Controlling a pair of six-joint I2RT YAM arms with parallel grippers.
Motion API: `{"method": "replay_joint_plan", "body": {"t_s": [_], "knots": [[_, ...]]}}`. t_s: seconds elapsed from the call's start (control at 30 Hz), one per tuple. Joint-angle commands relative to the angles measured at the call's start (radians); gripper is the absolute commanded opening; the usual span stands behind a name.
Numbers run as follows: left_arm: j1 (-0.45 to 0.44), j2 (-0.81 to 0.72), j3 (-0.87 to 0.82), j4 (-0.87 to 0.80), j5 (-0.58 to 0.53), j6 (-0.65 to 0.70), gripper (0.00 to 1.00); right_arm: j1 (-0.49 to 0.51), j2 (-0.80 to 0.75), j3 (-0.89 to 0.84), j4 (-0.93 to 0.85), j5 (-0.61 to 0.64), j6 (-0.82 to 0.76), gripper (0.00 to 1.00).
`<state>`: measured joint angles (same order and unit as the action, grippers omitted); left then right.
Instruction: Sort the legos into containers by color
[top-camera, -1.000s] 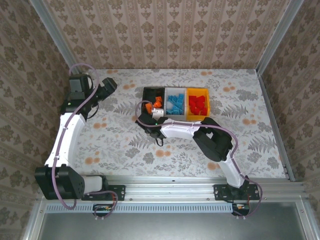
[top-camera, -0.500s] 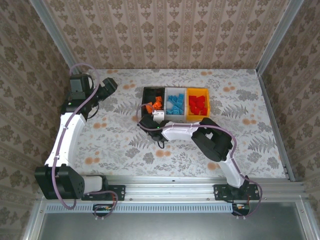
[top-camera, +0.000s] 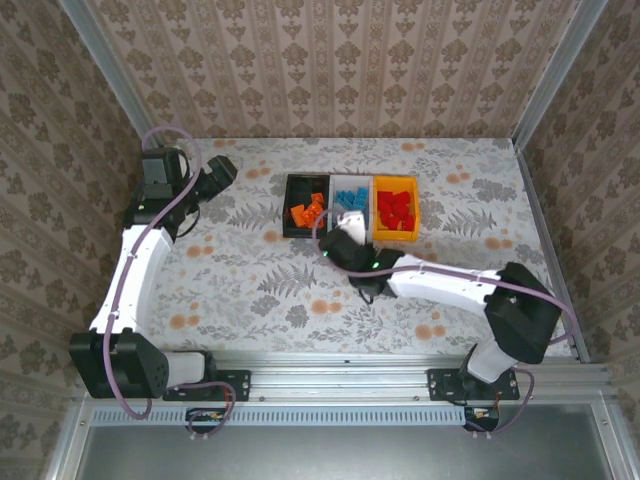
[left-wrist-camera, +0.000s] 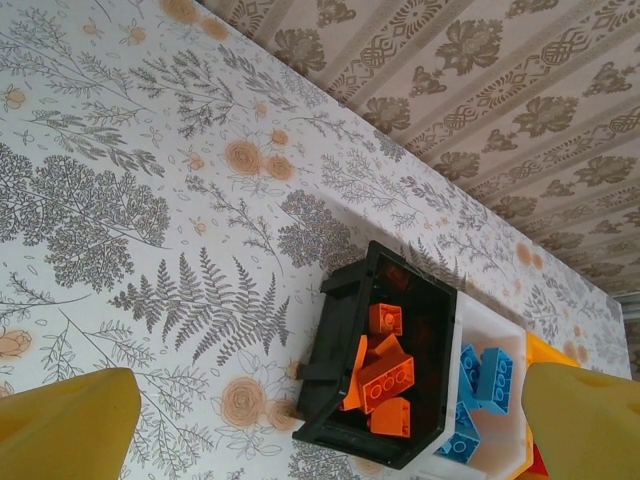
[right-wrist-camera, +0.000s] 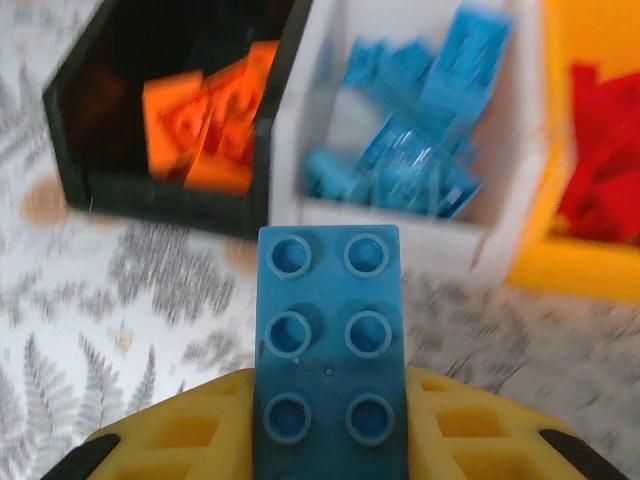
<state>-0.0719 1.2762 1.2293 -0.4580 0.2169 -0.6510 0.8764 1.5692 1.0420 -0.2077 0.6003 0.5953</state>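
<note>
- The desk (top-camera: 250, 290) has a cloth with grey ferns and orange flowers on it.
- The right gripper (top-camera: 335, 232) is closed on one blue brick (right-wrist-camera: 330, 340). The brick sits between the yellow fingers (right-wrist-camera: 170, 440) with its six studs facing the wrist camera.
- This brick is on the near side of the bins, just in front of the corner where the black bin and the white bin meet. It is not inside any bin.
- The three bins stand in one row and touch side to side.
- The black bin (top-camera: 291, 208), on the left, holds the orange bricks (top-camera: 306, 211).
- The white bin (top-camera: 350, 180), in the middle, holds the blue bricks (right-wrist-camera: 420, 160).
- The yellow bin (top-camera: 396, 237), on the right, holds the red bricks (top-camera: 396, 207).
- The left gripper (top-camera: 218, 170) is at the far left of the desk, well apart from the bins. It is wide open and holds nothing; its two yellow fingers (left-wrist-camera: 60, 425) are at the two bottom corners of the wrist view.
</note>
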Motion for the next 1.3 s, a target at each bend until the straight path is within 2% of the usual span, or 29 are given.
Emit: {"method": "replay_joint_plan", "body": {"t_s": [0.0,0.13,0.27,0.4,0.47,0.53,0.57,0.67,0.8,0.9,0.97,1.07,1.1,1.17,1.2,1.27], "knots": [[-0.014,0.019,0.002,0.018,0.027,0.005,1.0,-0.131,0.05,0.094,-0.013,-0.096,-0.11,0.25],[-0.047,0.04,0.007,0.009,0.01,0.023,1.0,-0.255,0.251,0.323,-0.111,-0.226,-0.179,0.25],[-0.066,0.061,0.018,-0.002,0.009,0.038,1.0,-0.313,0.382,0.486,-0.148,-0.299,-0.284,0.26],[-0.069,0.07,0.021,-0.004,0.016,0.037,1.0,-0.341,0.464,0.598,-0.204,-0.356,-0.309,0.28],[-0.068,0.07,0.024,-0.007,0.016,0.035,1.0,-0.341,0.467,0.613,-0.203,-0.369,-0.331,0.35],[-0.069,0.066,0.024,-0.008,0.012,0.033,1.0,-0.341,0.451,0.617,-0.208,-0.365,-0.338,0.5],[-0.069,0.063,0.022,-0.004,0.012,0.031,0.99,-0.341,0.433,0.612,-0.208,-0.357,-0.336,0.57],[-0.069,0.06,0.022,-0.004,0.015,0.03,0.99,-0.337,0.347,0.564,-0.185,-0.351,-0.322,0.66],[-0.071,0.055,0.024,-0.002,0.01,0.038,1.0,-0.325,0.177,0.449,-0.116,-0.334,-0.294,0.72],[-0.077,0.029,0.037,-0.007,-0.018,0.077,1.0,-0.301,-0.027,0.27,0.025,-0.32,-0.29,0.78],[-0.099,-0.022,0.035,-0.001,-0.101,0.138,1.0,-0.278,-0.198,0.12,0.137,-0.298,-0.311,1.0],[-0.156,-0.136,-0.027,0.074,-0.294,0.237,1.0,-0.249,-0.396,-0.047,0.22,-0.26,-0.416,1.0],[-0.174,-0.178,-0.058,0.112,-0.362,0.247,1.0,-0.245,-0.446,-0.088,0.232,-0.224,-0.404,1.0],[-0.221,-0.261,-0.177,0.302,-0.497,0.211,1.0,-0.247,-0.53,-0.189,0.355,-0.169,-0.433,1.0],[-0.237,-0.288,-0.232,0.385,-0.518,0.202,1.0,-0.249,-0.547,-0.226,0.413,-0.142,-0.489,1.0],[-0.268,-0.317,-0.325,0.508,-0.502,0.242,1.0,-0.26,-0.552,-0.243,0.404,-0.034,-0.509,1.0]]}}
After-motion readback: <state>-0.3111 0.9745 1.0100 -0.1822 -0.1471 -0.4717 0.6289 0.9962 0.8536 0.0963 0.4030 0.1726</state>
